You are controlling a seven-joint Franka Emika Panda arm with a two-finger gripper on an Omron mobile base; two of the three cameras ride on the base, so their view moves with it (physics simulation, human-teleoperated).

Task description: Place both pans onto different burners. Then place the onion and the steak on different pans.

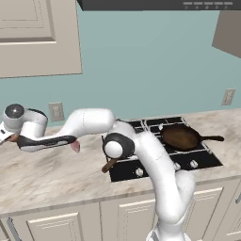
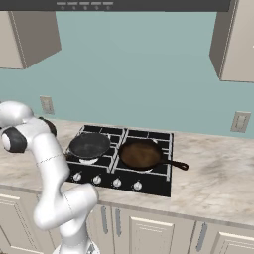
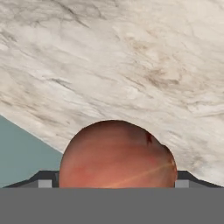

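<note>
Onion [image 3: 117, 154] is held up above the marble counter [image 3: 131, 65], close between the gripper's [image 3: 117, 181] finger tips. Both pans rest on the cooktop [image 2: 149, 183]: black pan [image 2: 89, 144] front left, reddish-brown pan [image 2: 140, 154] beside it.

Black pan [image 2: 90, 144] & brown pan [image 2: 140, 154] side by side on cooktop [image 2: 149, 184] burners.

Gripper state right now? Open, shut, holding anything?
Gripper: jaws stand wide, one on each side of the onion, holding it.
</note>
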